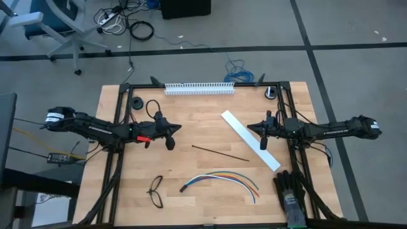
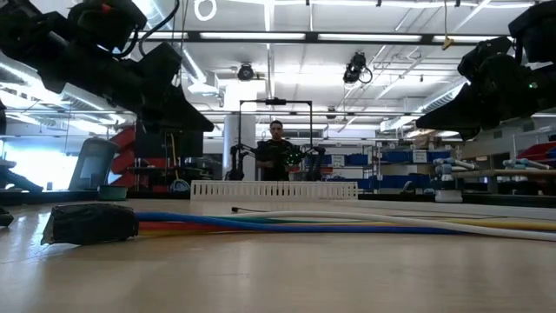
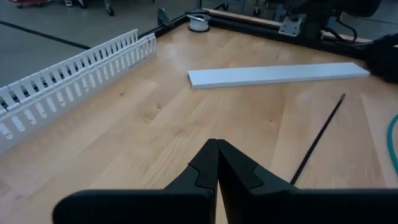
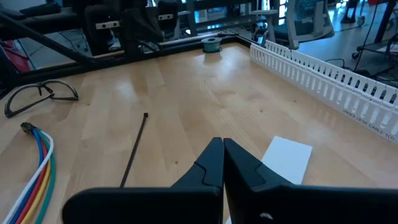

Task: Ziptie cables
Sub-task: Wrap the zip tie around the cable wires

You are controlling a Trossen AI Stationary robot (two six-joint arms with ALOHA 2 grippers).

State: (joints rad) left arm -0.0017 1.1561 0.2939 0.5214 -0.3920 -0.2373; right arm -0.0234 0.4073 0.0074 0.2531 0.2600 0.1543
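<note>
Lying near the front edge of the worktop (image 1: pixel 127 197), the cables (image 1: pixel 222 179) curve beside the glasses (image 1: pixel 156 191), with the ziptie (image 1: pixel 220 153) just behind them toward the middle. The left gripper (image 1: pixel 170 141) hangs over the left half, fingers pressed together, empty. The right gripper (image 1: pixel 263 141), also closed on nothing, sits above the white strip (image 1: pixel 245 136).

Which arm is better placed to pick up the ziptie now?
Probably the left gripper: in the high view it hangs nearer the ziptie than the right gripper, which hangs over the white strip.
</note>
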